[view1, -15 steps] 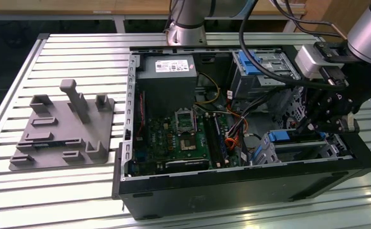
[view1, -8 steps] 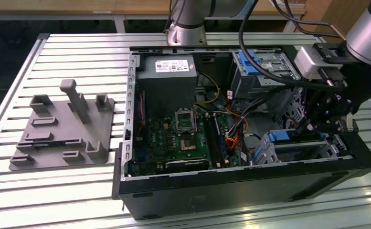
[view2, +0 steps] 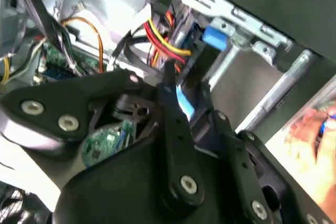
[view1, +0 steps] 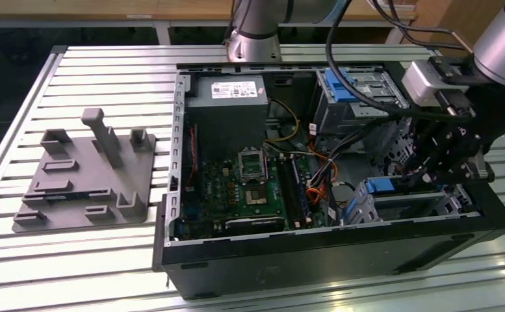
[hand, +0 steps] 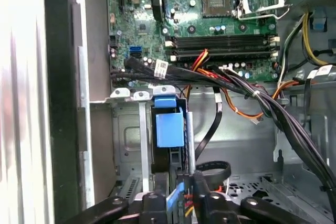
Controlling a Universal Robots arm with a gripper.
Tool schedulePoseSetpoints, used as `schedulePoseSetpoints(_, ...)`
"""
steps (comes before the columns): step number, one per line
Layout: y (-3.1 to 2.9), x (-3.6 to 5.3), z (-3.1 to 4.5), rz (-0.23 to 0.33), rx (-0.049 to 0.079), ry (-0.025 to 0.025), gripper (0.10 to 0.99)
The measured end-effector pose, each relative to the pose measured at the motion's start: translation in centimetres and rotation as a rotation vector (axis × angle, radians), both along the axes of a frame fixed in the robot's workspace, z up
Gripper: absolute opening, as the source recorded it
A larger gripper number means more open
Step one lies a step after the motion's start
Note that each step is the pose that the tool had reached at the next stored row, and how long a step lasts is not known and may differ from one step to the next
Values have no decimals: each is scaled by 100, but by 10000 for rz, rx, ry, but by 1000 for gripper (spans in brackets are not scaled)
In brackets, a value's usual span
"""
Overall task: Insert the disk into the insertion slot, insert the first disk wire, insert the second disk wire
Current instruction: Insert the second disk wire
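The disk's blue caddy handle (hand: 169, 123) stands in the insertion slot (hand: 126, 135), the low silver cage at the case's front corner on the exterior view's right. The exterior view shows the same blue handle (view1: 378, 186) at the cage (view1: 418, 205), and the second wrist view shows handle (view2: 214, 36) and cage (view2: 252, 29). My gripper (view1: 421, 179) hangs just above this cage. Its black fingers (view2: 173, 114) are part open around a thin flat blue disk wire (view2: 185, 103). In the first wrist view the wire (hand: 175, 196) sits in the gripper (hand: 184, 190), close to the disk's end.
A taller grey cage with a blue latch (view1: 356, 84) stands behind the gripper. A bundle of black, red and yellow cables (hand: 236, 85) crosses above the slot. The motherboard (view1: 244, 188) and power supply (view1: 226, 91) lie toward the exterior view's left. A grey fixture plate (view1: 88, 175) lies outside the case.
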State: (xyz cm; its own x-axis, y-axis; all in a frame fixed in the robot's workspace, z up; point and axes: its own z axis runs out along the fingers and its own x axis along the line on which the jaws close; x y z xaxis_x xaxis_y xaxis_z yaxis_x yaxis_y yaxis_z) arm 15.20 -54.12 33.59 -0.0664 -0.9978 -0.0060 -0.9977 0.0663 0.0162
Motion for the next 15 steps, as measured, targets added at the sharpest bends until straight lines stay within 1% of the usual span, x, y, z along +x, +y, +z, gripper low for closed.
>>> schedulePoseSetpoints(1,0,0,33,-1,4,0,337)
schedulePoseSetpoints(8,3,0,338,-1,0,-1,337)
schedulePoseSetpoints(15,23,0,656,-40,3,-12,337)
